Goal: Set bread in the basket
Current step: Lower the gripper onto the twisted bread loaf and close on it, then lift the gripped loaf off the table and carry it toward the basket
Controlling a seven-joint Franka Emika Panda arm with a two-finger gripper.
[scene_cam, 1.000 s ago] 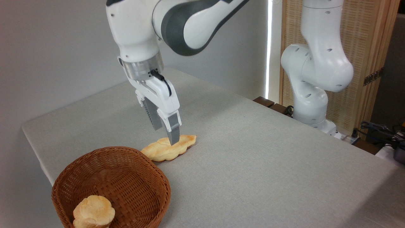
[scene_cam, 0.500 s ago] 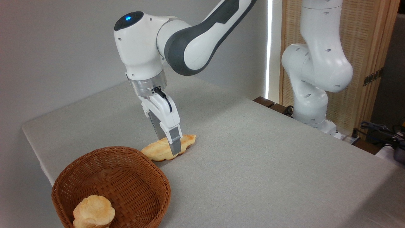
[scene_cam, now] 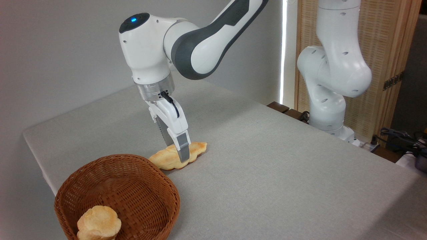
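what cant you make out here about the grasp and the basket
- Camera view: the far finger of the gripper is hidden behind the near one and the bread, so where its tip sits is unclear, though the jaws are still open.
- The basket front rim is cut off by the bottom edge.
- The small bread piece has its base cropped there too.

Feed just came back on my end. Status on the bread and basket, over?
Gripper down astride the long bread, fingers either side, jaws still open. Bread on the table, beside the basket. A small bun sits in the basket. Path clear.
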